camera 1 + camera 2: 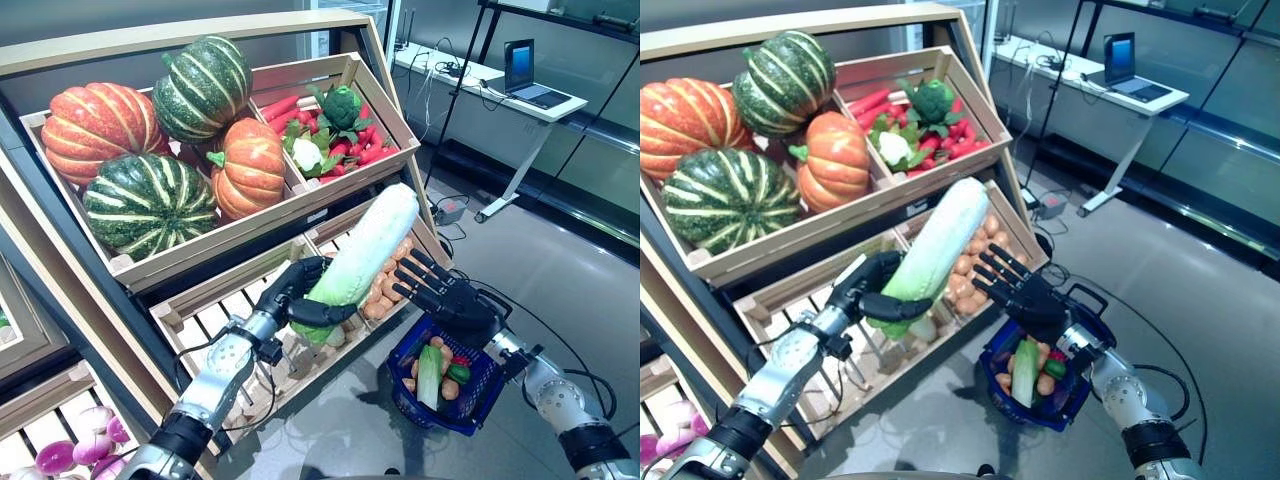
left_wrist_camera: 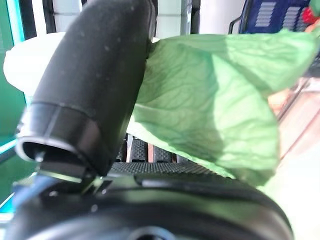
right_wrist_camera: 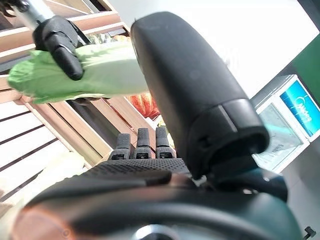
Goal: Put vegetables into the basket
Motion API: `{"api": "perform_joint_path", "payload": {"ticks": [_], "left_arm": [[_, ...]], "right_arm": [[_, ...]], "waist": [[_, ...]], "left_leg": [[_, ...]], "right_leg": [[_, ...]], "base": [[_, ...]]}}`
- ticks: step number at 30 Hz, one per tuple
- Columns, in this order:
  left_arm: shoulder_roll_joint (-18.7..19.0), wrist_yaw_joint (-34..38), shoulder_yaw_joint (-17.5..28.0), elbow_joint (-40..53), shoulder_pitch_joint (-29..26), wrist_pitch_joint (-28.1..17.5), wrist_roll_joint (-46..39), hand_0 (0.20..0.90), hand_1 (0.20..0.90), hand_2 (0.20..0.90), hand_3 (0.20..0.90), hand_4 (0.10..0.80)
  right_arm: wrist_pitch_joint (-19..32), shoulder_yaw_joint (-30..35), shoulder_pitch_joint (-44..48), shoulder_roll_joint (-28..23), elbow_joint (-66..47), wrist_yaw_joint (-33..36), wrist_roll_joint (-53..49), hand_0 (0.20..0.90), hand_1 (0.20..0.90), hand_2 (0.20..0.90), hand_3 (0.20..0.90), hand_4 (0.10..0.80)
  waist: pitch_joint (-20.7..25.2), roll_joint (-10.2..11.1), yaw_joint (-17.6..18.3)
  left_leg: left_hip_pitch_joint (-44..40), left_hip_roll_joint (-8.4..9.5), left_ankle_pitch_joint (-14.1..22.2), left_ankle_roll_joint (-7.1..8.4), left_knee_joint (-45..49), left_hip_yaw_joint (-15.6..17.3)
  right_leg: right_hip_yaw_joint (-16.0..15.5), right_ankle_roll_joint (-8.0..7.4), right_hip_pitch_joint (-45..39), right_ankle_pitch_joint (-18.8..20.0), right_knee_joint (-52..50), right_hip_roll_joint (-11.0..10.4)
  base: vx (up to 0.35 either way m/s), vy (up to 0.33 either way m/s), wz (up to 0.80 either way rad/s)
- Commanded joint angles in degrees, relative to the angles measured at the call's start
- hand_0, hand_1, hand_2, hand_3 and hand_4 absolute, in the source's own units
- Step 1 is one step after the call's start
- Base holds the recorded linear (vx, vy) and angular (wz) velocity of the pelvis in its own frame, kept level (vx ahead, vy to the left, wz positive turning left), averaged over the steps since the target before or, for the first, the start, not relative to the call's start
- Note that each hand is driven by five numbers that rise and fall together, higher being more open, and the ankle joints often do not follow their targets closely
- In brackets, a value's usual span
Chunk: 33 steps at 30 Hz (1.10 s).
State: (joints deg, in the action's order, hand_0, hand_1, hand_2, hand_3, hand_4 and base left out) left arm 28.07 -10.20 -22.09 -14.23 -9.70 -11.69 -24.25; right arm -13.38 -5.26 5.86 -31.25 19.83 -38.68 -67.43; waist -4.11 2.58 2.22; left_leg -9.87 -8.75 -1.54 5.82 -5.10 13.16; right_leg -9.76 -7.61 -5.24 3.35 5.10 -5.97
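Note:
My left hand (image 1: 296, 293) is shut on the green leafy end of a long pale-green and white cabbage (image 1: 362, 251), holding it tilted in front of the wooden stand's lower crate. The leaves show against the thumb in the left wrist view (image 2: 210, 105). My right hand (image 1: 446, 296) is open with straight spread fingers just right of the cabbage and above the blue basket (image 1: 478, 404). The basket stands on the floor and holds another long green-white vegetable (image 1: 430, 376), small orange-brown ones, and a green and a red piece. The right wrist view shows the cabbage (image 3: 75, 75) in the left hand (image 3: 62, 42).
The wooden stand (image 1: 250, 225) with its crates rises at the left and behind the hands. A white desk (image 1: 500, 85) with a laptop stands at the back right. Grey floor (image 1: 560, 280) lies open to the right of the basket.

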Motion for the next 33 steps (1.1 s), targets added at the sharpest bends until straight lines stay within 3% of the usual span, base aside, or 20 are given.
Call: {"api": "perform_joint_path", "payload": {"ticks": [1,12,33], "left_arm": [[-0.1,-0.53,-0.1,4.88,-8.75,-8.65,0.57,0.3,0.3,0.3,0.3,0.4],[-0.27,-1.35,-4.81,3.5,-9.09,-7.78,3.05,0.3,0.3,0.3,0.3,0.4],[-1.67,-5.07,-12.31,0.52,-10.24,-7.16,2.98,0.3,0.3,0.3,0.3,0.4]], "right_arm": [[6.53,1.74,8.4,1.71,-2.65,1.23,-4.75,0.9,0.9,0.9,0.9,0.8],[8.0,-0.91,16.02,4.35,-3.99,2.71,-8.83,0.9,0.9,0.9,0.9,0.8],[4.38,-3.06,25.23,8.22,-3.53,3.94,-17.83,0.9,0.9,0.9,0.9,0.8]], "waist": [[1.64,1.26,0.32],[1.3,1.01,-0.97],[2.33,0.72,-1.88]], "left_leg": [[1.61,0.78,1.8,-1.1,0.13,-1.46],[1.4,0.88,2.15,-1.07,0.31,-2.51],[1.22,0.9,2.31,-1.06,0.31,-2.98]], "right_leg": [[0.29,-0.59,-2.39,-1.34,-0.83,-2.28],[-0.37,-0.52,-3.07,-1.92,-1.12,-2.38],[-0.47,-0.29,-3.55,-2.38,-1.23,-2.1]], "base": [[0.0,0.0,0.0],[0.0,-0.001,0.01],[-0.002,0.001,0.02]]}}
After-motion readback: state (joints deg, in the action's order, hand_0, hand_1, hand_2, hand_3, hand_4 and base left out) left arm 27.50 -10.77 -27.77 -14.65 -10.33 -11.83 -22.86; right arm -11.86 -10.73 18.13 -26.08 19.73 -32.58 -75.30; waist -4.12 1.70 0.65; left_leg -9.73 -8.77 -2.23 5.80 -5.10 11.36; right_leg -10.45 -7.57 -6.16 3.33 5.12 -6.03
